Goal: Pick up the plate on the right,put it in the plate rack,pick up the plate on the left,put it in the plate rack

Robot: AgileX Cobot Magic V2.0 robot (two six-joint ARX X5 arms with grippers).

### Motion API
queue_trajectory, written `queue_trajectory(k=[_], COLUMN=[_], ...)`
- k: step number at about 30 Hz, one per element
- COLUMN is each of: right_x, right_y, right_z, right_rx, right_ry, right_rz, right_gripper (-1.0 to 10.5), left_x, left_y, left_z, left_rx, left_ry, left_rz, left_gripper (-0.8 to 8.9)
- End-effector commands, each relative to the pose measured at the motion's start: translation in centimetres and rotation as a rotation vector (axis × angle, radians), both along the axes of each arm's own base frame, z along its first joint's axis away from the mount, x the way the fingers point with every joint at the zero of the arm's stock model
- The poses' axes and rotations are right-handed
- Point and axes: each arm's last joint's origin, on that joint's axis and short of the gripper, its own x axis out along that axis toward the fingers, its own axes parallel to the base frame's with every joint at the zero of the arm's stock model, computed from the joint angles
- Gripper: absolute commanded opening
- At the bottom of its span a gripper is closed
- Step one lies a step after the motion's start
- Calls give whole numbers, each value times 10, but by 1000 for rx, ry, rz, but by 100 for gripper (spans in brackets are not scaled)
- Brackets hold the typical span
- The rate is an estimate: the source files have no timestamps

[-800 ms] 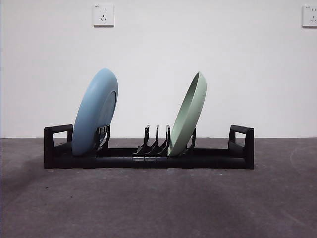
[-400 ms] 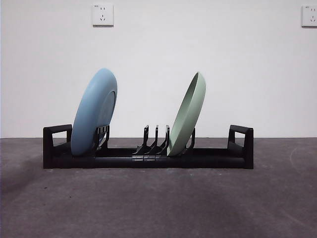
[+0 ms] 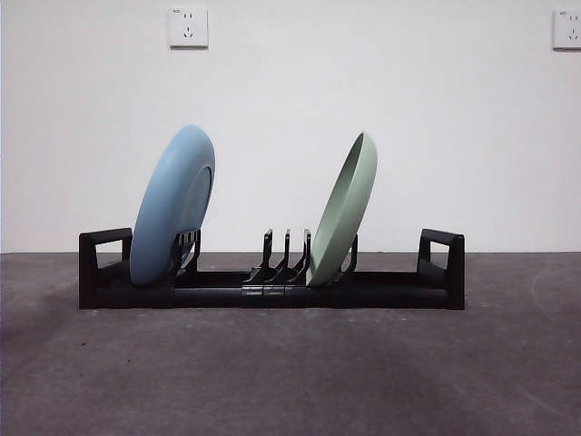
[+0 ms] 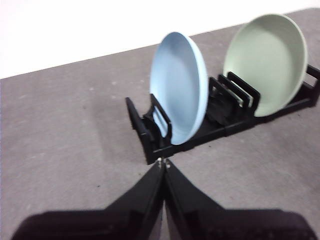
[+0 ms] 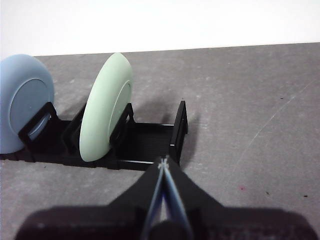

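The black plate rack stands across the middle of the table. A blue plate leans in its left slots and a pale green plate leans in slots right of centre. Neither arm shows in the front view. My left gripper is shut and empty, hovering back from the rack's left end near the blue plate. My right gripper is shut and empty too, high over the table and well back from the rack's right end handle, with the green plate beyond it.
A dark grey table top spreads out in front of the rack. The white wall behind carries two sockets. Three bare divider prongs stand between the plates.
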Motion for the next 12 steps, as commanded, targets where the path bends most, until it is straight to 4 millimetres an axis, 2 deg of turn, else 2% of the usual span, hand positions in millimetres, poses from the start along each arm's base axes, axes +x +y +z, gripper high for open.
queue_trajectory(k=[1,7,9,12], right_x=[0,0,0,0], right_y=[0,0,0,0], right_z=[0,-1,-1,-1], right_rx=[6,6,6,7], right_ry=[0,1,1,1], right_rz=[0,0,0,0], right_gripper=[1,1,1,1], left_x=[2,8,13,19], left_y=[4,10,11,13], left_z=[-1,0,-8,-34], left_rx=[-9,-30,-36,-36], left_ry=[-1,-104,-138,-149], left_rz=[66,170,191,223], left_gripper=[-3,-3,-3,-2])
